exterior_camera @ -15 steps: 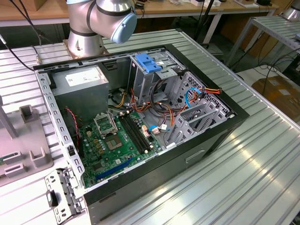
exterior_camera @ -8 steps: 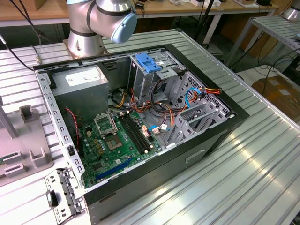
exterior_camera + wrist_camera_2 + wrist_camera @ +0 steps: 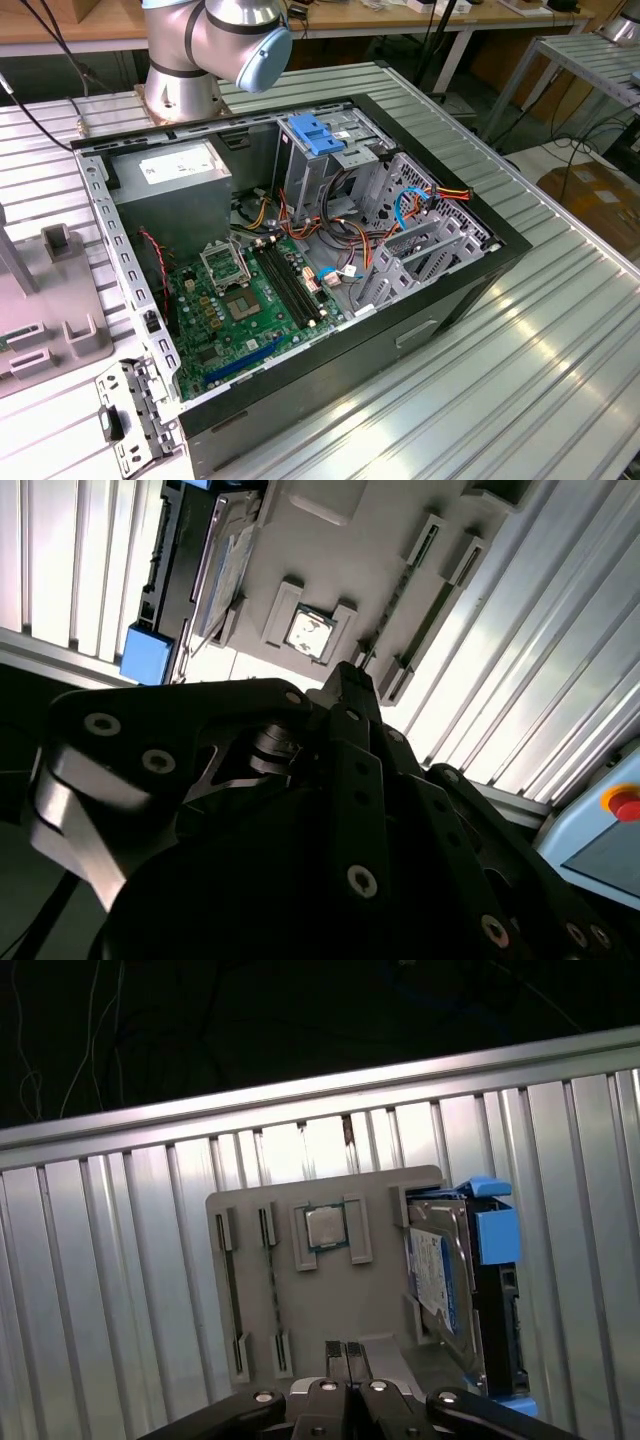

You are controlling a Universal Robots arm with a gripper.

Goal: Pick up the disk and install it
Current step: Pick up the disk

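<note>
Sitting open on the ribbed metal table [image 3: 540,360], the computer case [image 3: 300,392] fills the middle of the exterior view, its motherboard [image 3: 240,300] at lower left, a light-blue clip [image 3: 315,135] on the drive cage near the top, and the arm's base [image 3: 190,60] at upper left. In the second wrist view the gripper [image 3: 348,672] has its fingers pressed together on nothing, over a grey fixture [image 3: 370,540] where the disk [image 3: 225,565] stands on edge. In the first wrist view the gripper [image 3: 346,1348], closed and empty, hangs apart from the disk [image 3: 440,1275], which is slotted at the fixture's [image 3: 330,1300] end near a processor chip [image 3: 322,1227].
</note>
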